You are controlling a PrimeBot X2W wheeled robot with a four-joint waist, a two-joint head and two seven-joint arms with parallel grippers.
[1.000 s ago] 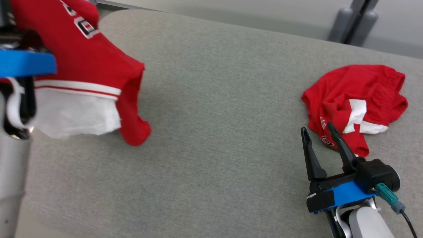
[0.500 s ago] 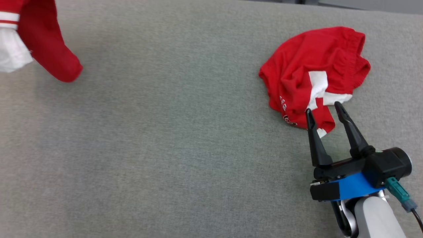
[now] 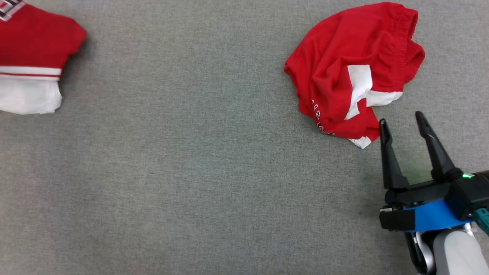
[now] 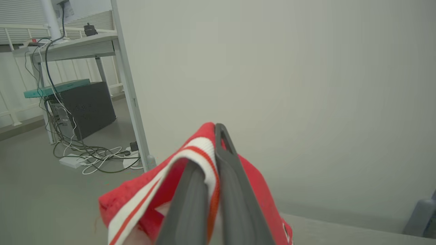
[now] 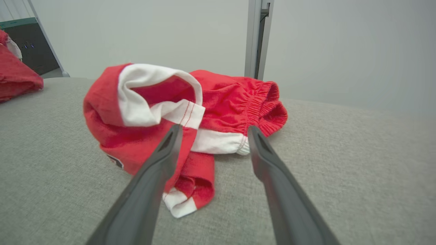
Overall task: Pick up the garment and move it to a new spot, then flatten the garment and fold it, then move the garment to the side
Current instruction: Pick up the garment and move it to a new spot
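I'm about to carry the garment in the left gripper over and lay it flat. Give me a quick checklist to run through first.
1. Left gripper shut on the red-and-white garment: ok.
2. Garment hanging free of the grey surface: cannot tell.
3. Bare grey surface in the middle for laying it flat: ok.
4. Right gripper open, holding nothing: ok.
5. Right gripper apart from the crumpled red shorts: cannot tell; one fingertip sits right at their hem.

red-and-white shorts (image 3: 336, 49), red white-striped garment (image 3: 34, 46), grey surface (image 3: 191, 172).
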